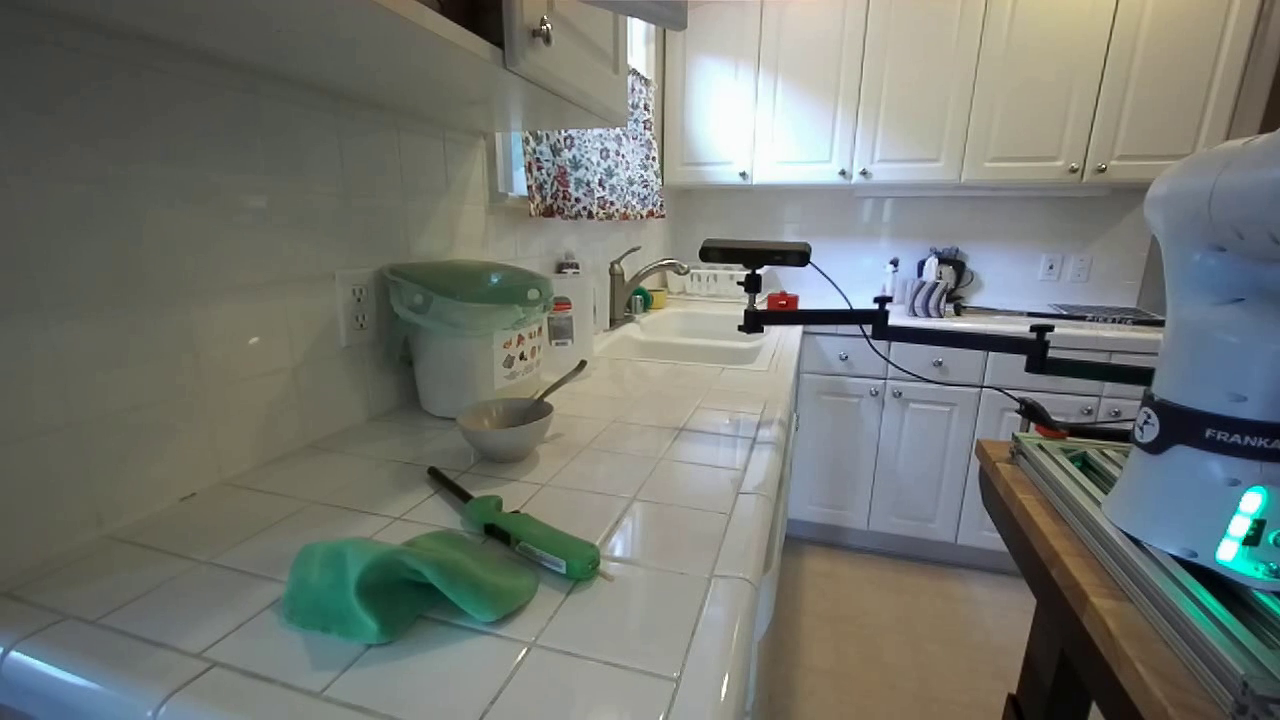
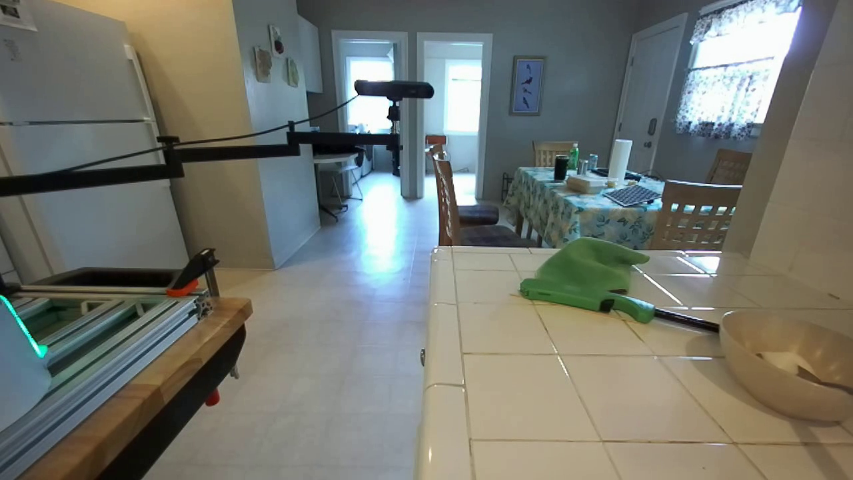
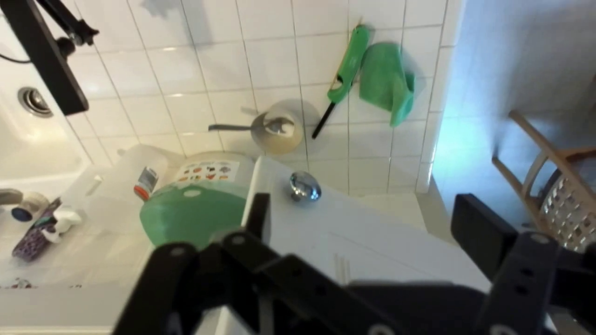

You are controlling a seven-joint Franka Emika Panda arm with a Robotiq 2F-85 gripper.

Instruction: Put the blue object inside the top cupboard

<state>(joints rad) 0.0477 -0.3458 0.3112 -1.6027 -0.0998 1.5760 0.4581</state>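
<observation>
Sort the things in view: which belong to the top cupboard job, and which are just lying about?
For the job: gripper; top cupboard door; door knob. Blue object: not visible.

Lying about: green lighter; green cloth; bowl; spoon; green-lidded container.

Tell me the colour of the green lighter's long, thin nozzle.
Black. The nozzle shows best in the wrist view.

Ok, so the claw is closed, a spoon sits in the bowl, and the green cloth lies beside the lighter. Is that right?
Not quite: the claw is open, its jaws wide apart, as the wrist view shows. The rest is right: the spoon sits in the bowl, and the green cloth lies beside the lighter.
</observation>
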